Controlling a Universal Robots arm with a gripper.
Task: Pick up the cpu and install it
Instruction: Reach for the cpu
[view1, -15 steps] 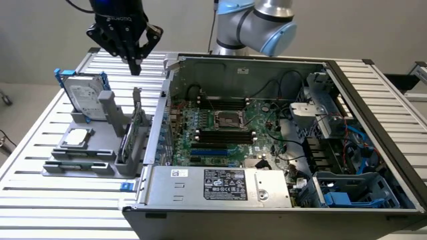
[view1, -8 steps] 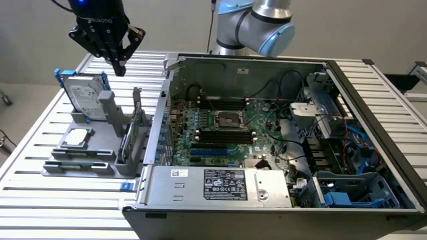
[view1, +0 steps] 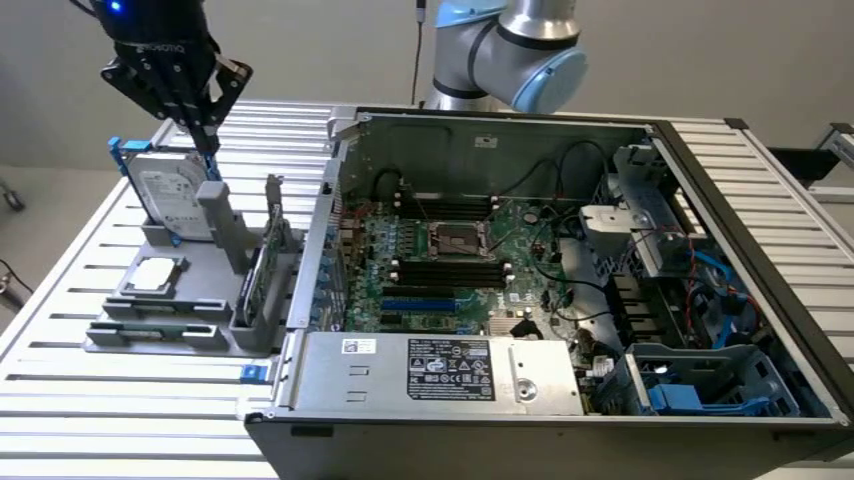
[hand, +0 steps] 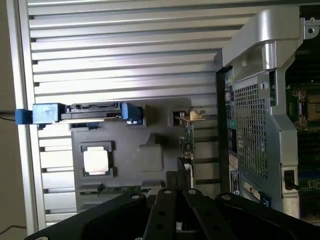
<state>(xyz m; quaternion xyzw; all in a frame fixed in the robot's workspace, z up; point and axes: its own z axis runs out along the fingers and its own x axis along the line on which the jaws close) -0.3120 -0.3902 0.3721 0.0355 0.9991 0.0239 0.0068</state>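
The cpu (view1: 156, 272) is a small flat square chip with a pale metal top. It lies in a recess of the grey fixture (view1: 160, 320) on the exterior view's left, and the wrist view shows the cpu (hand: 96, 161) from above. My gripper (view1: 207, 138) hangs high over the back of the fixture, just above the upright silver hard drive (view1: 171, 200), well apart from the chip. Its fingers (hand: 172, 181) meet at the tips with nothing between them. The dark cpu socket (view1: 454, 240) sits in the middle of the motherboard inside the open computer case (view1: 534, 400).
The hard drive (hand: 85, 112), with its blue bracket, stands edge-on in the fixture. An upright card (view1: 276, 250) stands between the fixture and the case wall (hand: 250, 125). Everything rests on a slatted metal table (view1: 80, 270). Cables and drive cages crowd the case's right side.
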